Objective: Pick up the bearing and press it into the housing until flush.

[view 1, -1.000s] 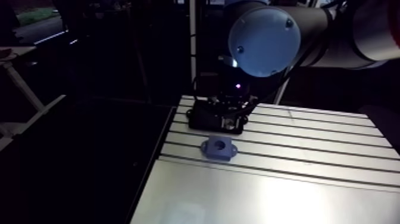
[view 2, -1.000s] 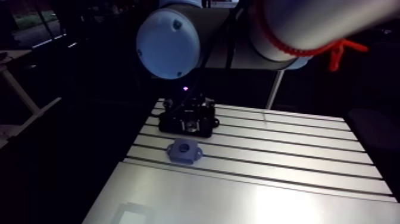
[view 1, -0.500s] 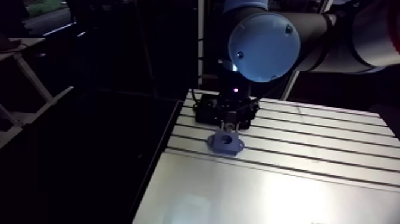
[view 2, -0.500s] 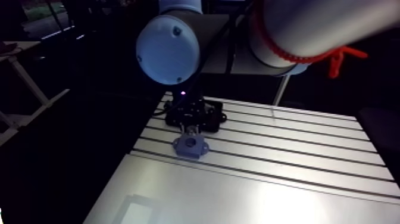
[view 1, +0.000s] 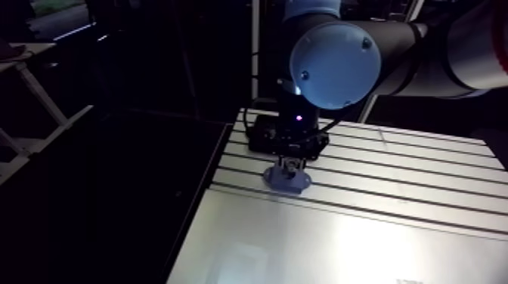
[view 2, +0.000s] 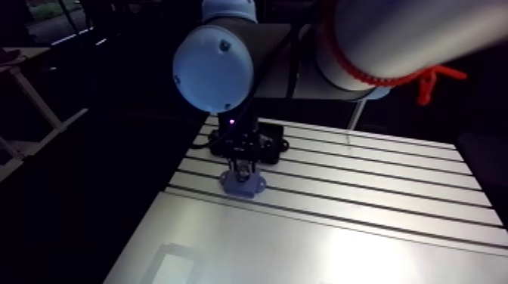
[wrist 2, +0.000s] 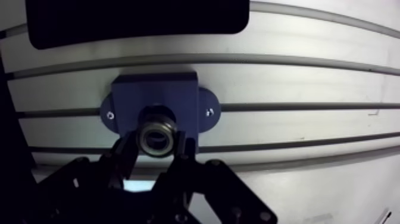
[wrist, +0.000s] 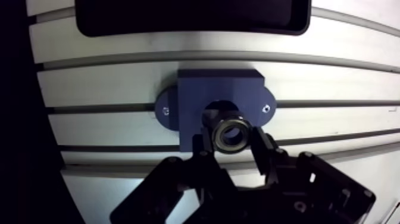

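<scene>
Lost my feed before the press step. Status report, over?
Tool shut on bearing. Bearing over housing bore, not seated. Black tray beyond housing, out of the way.

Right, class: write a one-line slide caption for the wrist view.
Gripper shut on the bearing, poised at the blue housing on the slotted table.

Round pale-blue joint cap [view 1: 335,64], upper centre of the arm view, on grey tubular links [view 1: 453,57]; black angular claw [wrist: 232,138], 2 fingers [wrist: 262,152].
</scene>
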{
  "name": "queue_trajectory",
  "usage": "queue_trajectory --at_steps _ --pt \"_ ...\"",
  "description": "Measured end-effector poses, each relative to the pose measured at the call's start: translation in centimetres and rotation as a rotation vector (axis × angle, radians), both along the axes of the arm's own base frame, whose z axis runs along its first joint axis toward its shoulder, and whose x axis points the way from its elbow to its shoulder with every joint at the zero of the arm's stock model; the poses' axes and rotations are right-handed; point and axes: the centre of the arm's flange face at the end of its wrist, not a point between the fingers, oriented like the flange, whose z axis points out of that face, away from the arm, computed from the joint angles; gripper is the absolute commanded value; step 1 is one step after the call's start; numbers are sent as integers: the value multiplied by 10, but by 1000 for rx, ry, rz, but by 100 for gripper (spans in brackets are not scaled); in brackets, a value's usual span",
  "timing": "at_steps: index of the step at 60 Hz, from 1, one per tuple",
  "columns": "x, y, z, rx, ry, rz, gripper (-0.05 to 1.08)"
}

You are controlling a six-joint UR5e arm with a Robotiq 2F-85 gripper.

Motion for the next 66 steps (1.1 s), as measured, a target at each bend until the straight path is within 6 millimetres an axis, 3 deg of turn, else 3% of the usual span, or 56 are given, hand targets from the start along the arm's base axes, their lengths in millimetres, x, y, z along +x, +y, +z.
queue_trajectory --at_steps 66 --pt "0 0 -10 -2 -16 8 73"
